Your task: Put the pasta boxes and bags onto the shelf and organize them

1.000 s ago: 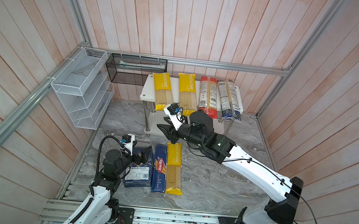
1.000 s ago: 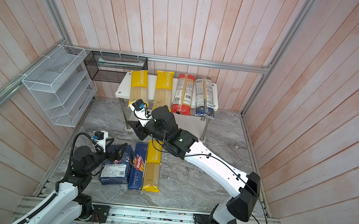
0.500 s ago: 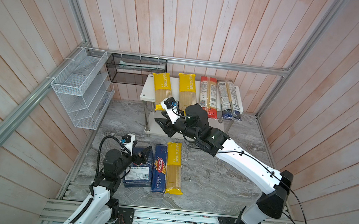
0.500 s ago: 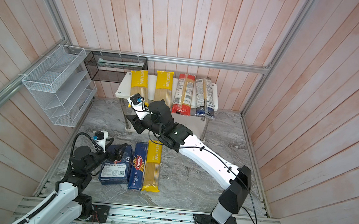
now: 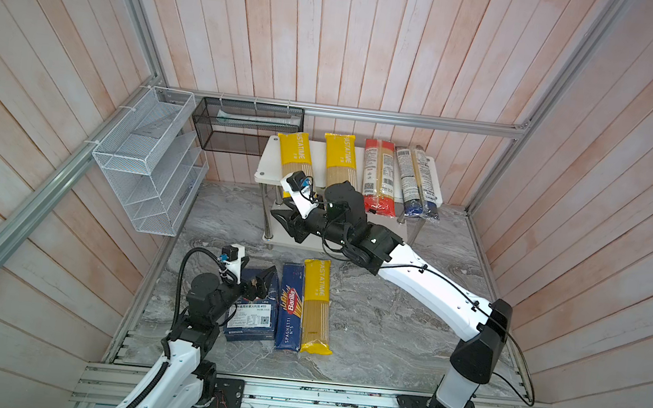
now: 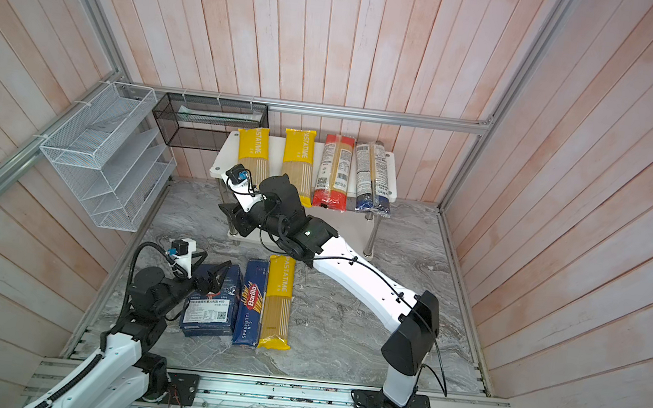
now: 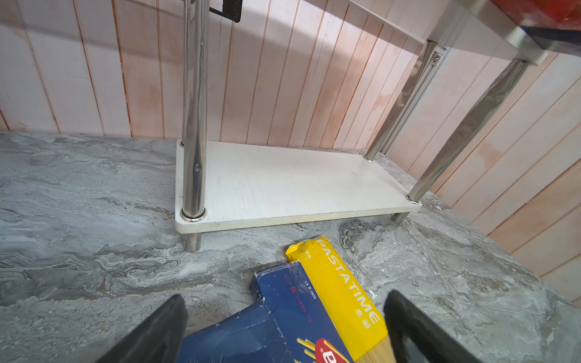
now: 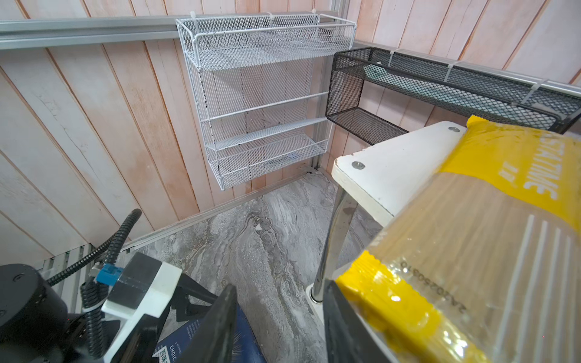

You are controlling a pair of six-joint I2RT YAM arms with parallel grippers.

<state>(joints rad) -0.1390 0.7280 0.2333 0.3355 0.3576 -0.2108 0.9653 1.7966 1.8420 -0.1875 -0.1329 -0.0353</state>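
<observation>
Status: right gripper [image 8: 279,287] part-open, empty | yellow bag [image 8: 471,251] just beside it, on shelf [image 8: 393,163]

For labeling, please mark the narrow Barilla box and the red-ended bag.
narrow Barilla box [image 5: 293,302]: in a top view, its red logo.
red-ended bag [image 5: 374,172]: in a top view, its white label.

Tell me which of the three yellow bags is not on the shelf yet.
The yellow bag on the table, lying beside the narrow box. The other two bags rest on top of the shelf, next to each other.
</observation>
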